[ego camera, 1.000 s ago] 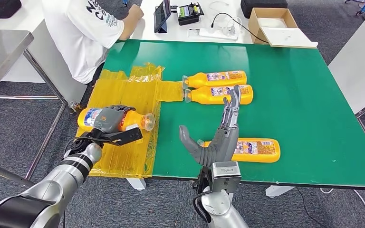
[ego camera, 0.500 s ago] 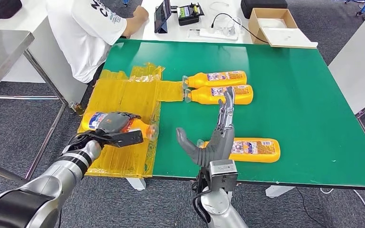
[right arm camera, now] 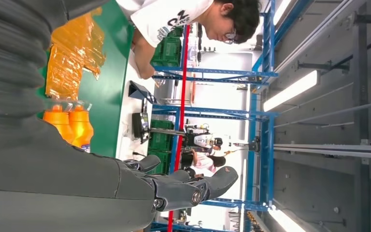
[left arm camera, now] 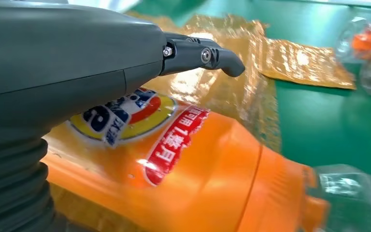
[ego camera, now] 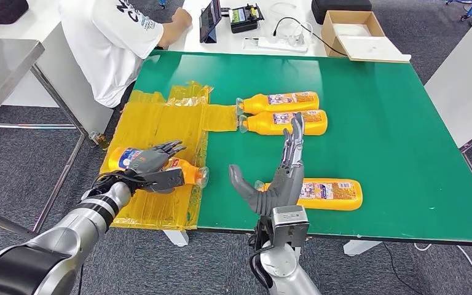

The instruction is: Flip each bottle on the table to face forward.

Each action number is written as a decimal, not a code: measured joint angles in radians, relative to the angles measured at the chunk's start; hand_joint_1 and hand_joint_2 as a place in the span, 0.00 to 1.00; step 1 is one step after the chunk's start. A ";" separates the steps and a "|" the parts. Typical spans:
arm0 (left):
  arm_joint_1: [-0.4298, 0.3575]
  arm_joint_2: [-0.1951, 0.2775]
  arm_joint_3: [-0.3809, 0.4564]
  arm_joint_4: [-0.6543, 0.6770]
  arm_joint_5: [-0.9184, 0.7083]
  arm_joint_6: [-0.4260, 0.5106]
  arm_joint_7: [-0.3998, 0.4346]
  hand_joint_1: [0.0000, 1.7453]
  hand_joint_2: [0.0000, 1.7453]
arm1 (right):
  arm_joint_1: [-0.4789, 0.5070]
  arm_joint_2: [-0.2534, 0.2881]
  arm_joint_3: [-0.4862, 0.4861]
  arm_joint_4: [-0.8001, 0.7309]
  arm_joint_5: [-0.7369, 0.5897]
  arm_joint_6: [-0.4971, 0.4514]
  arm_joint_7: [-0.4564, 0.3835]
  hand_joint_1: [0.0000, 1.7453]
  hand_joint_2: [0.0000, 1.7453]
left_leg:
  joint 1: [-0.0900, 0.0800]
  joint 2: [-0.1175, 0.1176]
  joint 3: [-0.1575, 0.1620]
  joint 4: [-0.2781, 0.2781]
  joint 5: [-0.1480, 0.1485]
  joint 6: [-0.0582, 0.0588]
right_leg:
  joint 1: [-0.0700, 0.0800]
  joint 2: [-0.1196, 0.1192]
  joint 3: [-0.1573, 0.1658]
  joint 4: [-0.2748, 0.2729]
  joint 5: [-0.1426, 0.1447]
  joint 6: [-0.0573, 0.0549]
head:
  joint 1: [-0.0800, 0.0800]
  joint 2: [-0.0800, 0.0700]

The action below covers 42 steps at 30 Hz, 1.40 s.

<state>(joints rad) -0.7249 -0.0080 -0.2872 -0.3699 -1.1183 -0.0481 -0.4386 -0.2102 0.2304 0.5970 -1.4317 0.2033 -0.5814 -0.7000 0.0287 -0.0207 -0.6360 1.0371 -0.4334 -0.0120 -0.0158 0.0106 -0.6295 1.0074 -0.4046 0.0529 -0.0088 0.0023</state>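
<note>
- Head view: left hand [ego camera: 150,163], fingers open over orange bottle [ego camera: 160,166] lying on yellow film [ego camera: 160,117] at worktop [ego camera: 375,92] edge.
- Right hand [ego camera: 279,178]: fingers spread wide, holding nothing, above third bottle [ego camera: 332,193].
- Two bottles [ego camera: 283,110] side by side mid-worktop.

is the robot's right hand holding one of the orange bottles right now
No. In the head view the right hand is raised with fingers spread and holds nothing, while the left hand rests on a bottle lying on the yellow film.
</note>
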 joint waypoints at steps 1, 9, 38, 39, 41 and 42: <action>-0.001 0.000 0.001 0.000 0.015 -0.020 -0.010 0.00 0.00 | 0.000 0.000 0.000 0.000 -0.003 0.000 0.000 0.00 1.00 | 0.000 0.000 0.000 0.000 0.000 0.000 | 0.000 0.000 0.000 0.000 0.000 0.000 | 0.000 0.000; -0.015 -0.001 0.013 0.002 0.090 -0.127 -0.042 0.00 0.00 | -0.012 0.000 0.000 0.011 -0.011 0.005 0.000 0.00 1.00 | 0.000 0.000 0.000 0.000 0.000 0.000 | 0.000 0.000 0.001 0.000 0.000 0.000 | 0.000 0.000; 0.246 -0.150 0.225 -0.543 0.835 0.473 -0.228 0.00 1.00 | 0.001 0.001 -0.005 0.176 0.183 0.075 0.051 0.00 1.00 | 0.000 -0.001 -0.001 0.000 -0.001 0.000 | 0.000 0.000 -0.001 0.000 -0.001 0.000 | 0.000 0.000; 0.264 -0.153 0.220 -0.583 0.843 0.472 -0.228 0.00 1.00 | 0.001 -0.003 -0.008 0.188 0.188 0.076 0.053 0.00 1.00 | 0.000 -0.001 -0.001 0.000 -0.001 0.000 | 0.000 0.000 -0.001 0.000 -0.001 0.000 | 0.000 0.000; 0.291 -0.158 0.212 -0.645 0.851 0.472 -0.228 0.00 1.00 | 0.001 -0.010 -0.013 0.205 0.192 0.077 0.054 0.00 1.00 | 0.000 -0.001 -0.001 0.000 -0.001 0.000 | 0.000 0.000 -0.001 0.000 -0.001 0.000 | 0.000 0.000; 0.300 -0.160 0.208 -0.668 0.853 0.472 -0.228 0.00 1.00 | 0.001 -0.013 -0.015 0.210 0.193 0.078 0.054 0.00 1.00 | 0.000 0.000 -0.001 0.000 -0.001 0.000 | 0.000 0.000 -0.001 0.000 0.000 0.000 | 0.000 0.000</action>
<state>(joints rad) -0.4251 -0.1680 -0.0791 -1.0378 -0.2654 0.4240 -0.6664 -0.2088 0.2176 0.5819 -1.2214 0.3965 -0.5038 -0.6459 0.0286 -0.0210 -0.6369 1.0372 -0.4340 -0.0120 -0.0159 0.0106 -0.6304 1.0070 -0.4050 0.0528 -0.0087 0.0023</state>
